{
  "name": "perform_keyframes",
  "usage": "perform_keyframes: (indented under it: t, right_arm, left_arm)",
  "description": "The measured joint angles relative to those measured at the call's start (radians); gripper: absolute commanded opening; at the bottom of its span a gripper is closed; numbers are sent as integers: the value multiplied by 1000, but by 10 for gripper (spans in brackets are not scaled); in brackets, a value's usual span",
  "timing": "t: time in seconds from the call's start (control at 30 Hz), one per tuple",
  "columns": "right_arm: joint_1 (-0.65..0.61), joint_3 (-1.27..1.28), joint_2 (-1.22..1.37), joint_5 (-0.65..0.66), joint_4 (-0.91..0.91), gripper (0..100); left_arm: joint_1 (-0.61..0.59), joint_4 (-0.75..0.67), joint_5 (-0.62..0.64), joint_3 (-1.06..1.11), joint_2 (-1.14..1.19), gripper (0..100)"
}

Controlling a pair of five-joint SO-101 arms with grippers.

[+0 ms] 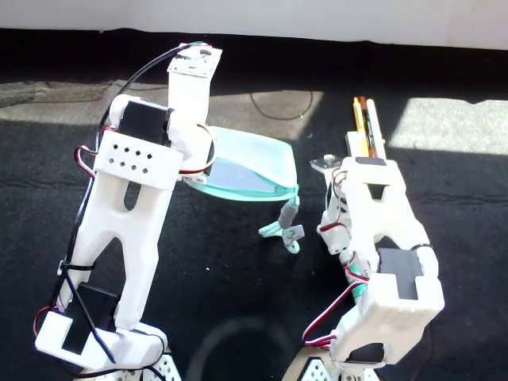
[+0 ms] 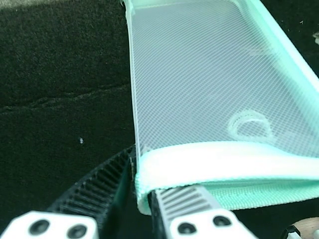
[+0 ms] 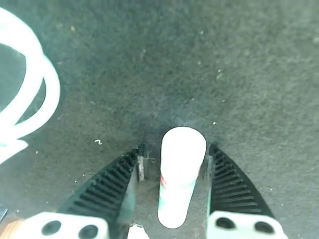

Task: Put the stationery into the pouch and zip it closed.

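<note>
Mint-trimmed mesh pouch (image 1: 250,163) flat on the dark, cloth-covered bench (image 1: 238,278), stretched out ahead of the left hand (image 2: 142,174) and clamped by it at one hem corner, closed tight on the fabric band. Loose strap (image 1: 284,226) trailing off the pouch's far corner into the space between the two hands. White stick (image 3: 182,169) sitting in the right hand (image 3: 174,149); cannot tell whether gripped or merely straddled. Yellow and brown pens (image 1: 361,119) just beyond that hand, well apart from the pouch.

Judged as the pick-up stage, with no stationery seen through the mesh.

To do it well:
- Centre the stick in the right hand before squeezing, so as not to roll it sideways on the cloth.
- Take it near its middle rather than at the tip, to stop any swing on the lift.
- Raise clear of the neighbouring pens before turning toward the pouch.
- Hold the left pinch firm and, if possible, lift that corner slightly to gape the mouth; zip opening not readable from here.
- Bring the stick in end first, along the pouch's length, releasing only once well past the hem.
- Mind the strap on the way across.
</note>
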Motion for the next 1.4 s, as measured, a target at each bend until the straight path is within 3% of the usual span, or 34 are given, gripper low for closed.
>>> perform_keyframes:
  t: [0.2, 0.33, 0.57, 0.7, 0.87, 1.1, 1.23, 1.4]
  right_arm:
    - [2, 18, 0, 2, -60, 163]
    - [3, 11, 28, 2, -64, 9]
    - [9, 5, 18, 3, -81, 6]
    - [3, 25, -127, 3, -51, 6]
    - [-6, 25, -534, -69, -5, 6]
    - [-255, -77, -1086, -250, -57, 6]
    - [-381, -176, -1154, -367, -140, 6]
    - [-470, -186, -1162, -408, -256, 6]
  left_arm:
    - [0, 0, 0, 0, 0, 9]
    - [0, 0, 0, 0, 0, 9]
    - [0, 0, 0, 0, 2, 9]
    - [0, 0, 0, 0, 2, 9]
    - [0, 0, 0, 0, 2, 9]
    - [0, 3, 0, -8, 2, 9]
    - [-2, 6, 0, -15, 5, 9]
    - [-2, 9, -2, -86, 5, 9]
